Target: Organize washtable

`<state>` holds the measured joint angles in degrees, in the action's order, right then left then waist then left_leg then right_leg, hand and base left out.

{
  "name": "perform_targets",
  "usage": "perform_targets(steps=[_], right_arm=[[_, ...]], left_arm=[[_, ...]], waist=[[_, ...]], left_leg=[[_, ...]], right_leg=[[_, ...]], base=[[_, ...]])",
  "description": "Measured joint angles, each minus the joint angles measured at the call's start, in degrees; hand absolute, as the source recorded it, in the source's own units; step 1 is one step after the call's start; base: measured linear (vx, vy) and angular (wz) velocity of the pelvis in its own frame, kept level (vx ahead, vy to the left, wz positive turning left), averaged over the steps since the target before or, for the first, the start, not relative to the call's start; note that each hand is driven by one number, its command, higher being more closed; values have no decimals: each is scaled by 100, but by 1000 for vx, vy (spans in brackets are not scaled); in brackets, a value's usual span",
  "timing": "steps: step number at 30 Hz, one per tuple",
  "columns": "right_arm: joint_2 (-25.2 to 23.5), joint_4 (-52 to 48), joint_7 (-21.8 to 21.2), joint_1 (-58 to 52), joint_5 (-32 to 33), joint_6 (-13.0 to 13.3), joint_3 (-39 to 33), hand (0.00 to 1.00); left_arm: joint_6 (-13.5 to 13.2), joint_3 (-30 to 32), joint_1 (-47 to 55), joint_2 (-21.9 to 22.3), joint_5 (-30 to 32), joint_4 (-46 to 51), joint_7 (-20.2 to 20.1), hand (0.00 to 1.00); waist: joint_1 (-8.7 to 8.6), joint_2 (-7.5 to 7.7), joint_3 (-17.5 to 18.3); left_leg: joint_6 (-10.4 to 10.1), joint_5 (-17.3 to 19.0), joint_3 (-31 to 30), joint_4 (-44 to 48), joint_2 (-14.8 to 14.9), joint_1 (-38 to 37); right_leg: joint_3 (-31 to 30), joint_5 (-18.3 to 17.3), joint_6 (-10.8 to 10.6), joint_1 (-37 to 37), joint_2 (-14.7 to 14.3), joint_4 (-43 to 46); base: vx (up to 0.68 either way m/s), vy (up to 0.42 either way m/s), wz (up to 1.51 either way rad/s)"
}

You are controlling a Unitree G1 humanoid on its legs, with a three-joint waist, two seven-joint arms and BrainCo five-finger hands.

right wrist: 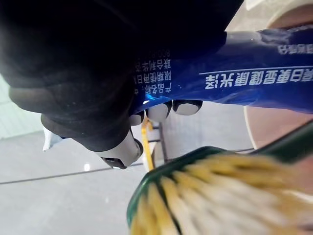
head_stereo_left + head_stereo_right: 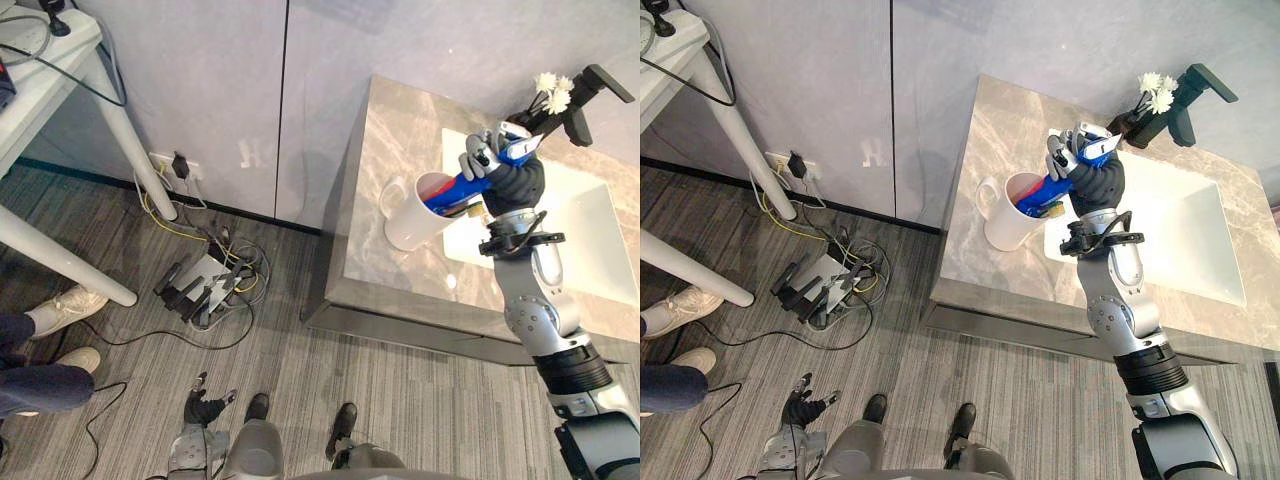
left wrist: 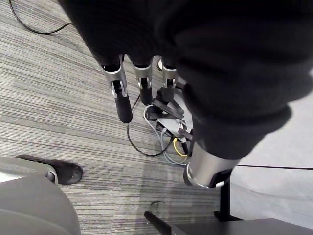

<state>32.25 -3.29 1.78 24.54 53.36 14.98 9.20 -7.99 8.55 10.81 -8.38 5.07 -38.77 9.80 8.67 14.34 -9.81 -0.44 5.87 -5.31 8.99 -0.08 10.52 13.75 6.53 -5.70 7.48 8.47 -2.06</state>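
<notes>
Toothpaste is what I have in the right hand (image 2: 503, 172) — a blue tube (image 2: 462, 184) slanted down toward 8 o'clock, its low end at the mouth of the white mug (image 2: 408, 228), which has a red inside. I judge the slant is there so the tube can slide into the mug rather than land flat on the table (image 2: 385, 140). The mug stands upright on the marble at 9 o'clock of the sink basin (image 2: 590, 245), handle turned to 9 o'clock. That puts it near the basin but off its edge, a sensible home for the wash things.

In the right wrist view the fingers (image 1: 157, 111) curl under the tube and clamp it against the palm, with the dark tips touching its underside. The grip sits toward the tube's upper end, so the lower part is free to go in. A toothbrush (image 1: 205, 196) with a green head and yellow bristles shows just past the fingers, apparently in the mug — I cannot tell how deep.

The black faucet (image 2: 585, 100) and white flowers (image 2: 552, 92) are at 1 o'clock of the hand, clear of the move. The left hand (image 2: 205, 405) hangs low over the floor with its fingers straight and slack, holding nothing.
</notes>
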Motion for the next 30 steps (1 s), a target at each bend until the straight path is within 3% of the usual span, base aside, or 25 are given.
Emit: perform_targets(steps=[21, 30], right_arm=[[3, 28, -57, 0, -111, -49, -40, 0], [346, -46, -75, -18, -122, -15, -766, 0]], left_arm=[[9, -13, 160, -71, -42, -1, -97, 0], [25, -70, 216, -67, -14, -3, -112, 0]], waist=[[-19, -16, -9], [-62, -108, 26]], left_leg=[[-1, 1, 71, 13, 11, -6], [-2, 2, 180, 28, 14, -89]], right_leg=[[-44, 48, 63, 31, -22, -3], [-133, 50, 63, -7, -21, -3]], base=[[0, 0, -1], [-7, 3, -3]])
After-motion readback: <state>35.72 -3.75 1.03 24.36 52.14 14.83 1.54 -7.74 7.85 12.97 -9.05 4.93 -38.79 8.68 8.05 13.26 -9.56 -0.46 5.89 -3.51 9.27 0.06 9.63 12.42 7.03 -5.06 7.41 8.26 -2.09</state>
